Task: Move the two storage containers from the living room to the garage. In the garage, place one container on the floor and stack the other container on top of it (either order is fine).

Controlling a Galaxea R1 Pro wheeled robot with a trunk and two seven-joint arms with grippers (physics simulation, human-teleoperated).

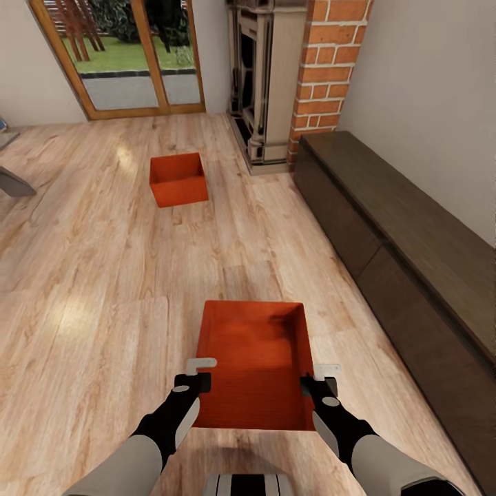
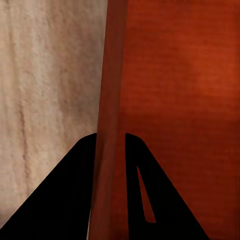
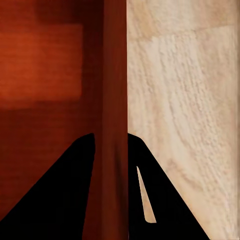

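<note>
With our left gripper (image 1: 198, 377) pinching the near container (image 1: 253, 362)'s left wall and our right gripper (image 1: 318, 382) its right, it sits low centre, long axis upframe; the other container (image 1: 178, 179) waits upper left.

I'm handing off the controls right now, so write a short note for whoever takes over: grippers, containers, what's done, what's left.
Left gripper straddles the left wall of the near container; right gripper straddles its right wall. Firm clamp cannot be confirmed.
The far container sits untouched on the wood floor near the fireplace.
Done: near container approached.
Left: carry both to the garage, set one down, stack the other on it.
</note>
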